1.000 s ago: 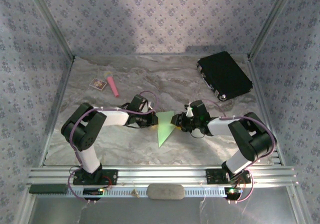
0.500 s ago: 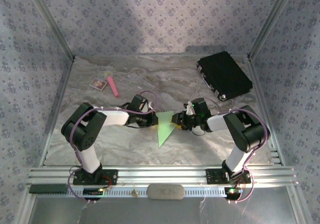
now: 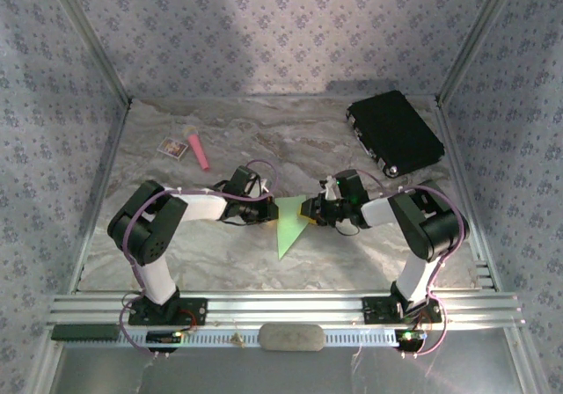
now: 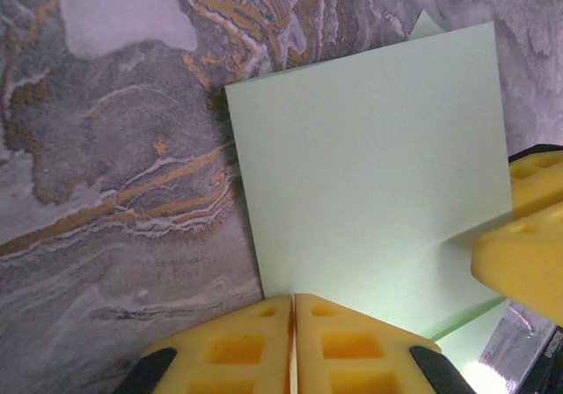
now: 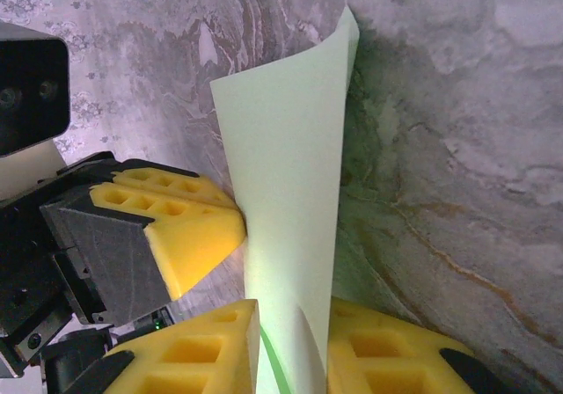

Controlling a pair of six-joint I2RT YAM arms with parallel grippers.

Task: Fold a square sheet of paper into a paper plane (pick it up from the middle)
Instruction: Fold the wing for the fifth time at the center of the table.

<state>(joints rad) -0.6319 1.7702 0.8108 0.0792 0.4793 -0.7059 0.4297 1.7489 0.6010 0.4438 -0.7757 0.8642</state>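
Note:
The square sheet of paper (image 3: 288,222) is lime green and shows as a creased triangle with its point toward the near edge, held up between both grippers at mid-table. My left gripper (image 3: 269,209) is shut on its left edge; in the left wrist view the yellow jaws (image 4: 293,310) meet at the corner of the pale sheet (image 4: 369,165). My right gripper (image 3: 314,210) pinches a loose curl of the sheet (image 5: 290,165), a yellow finger on each side and the paper spanning the gap (image 5: 293,315). The left gripper's fingers (image 5: 185,227) touch the sheet from the other side.
A black case (image 3: 394,133) lies at the back right. A pink stick (image 3: 200,150) and a small white card (image 3: 173,149) lie at the back left. An aluminium rail (image 3: 281,308) runs along the near edge, and patterned walls enclose the marble table (image 3: 220,253).
My right gripper's jaws have narrowed onto the sheet, and the right arm's elbow has drawn in toward the middle. The left arm and the sheet have hardly moved.

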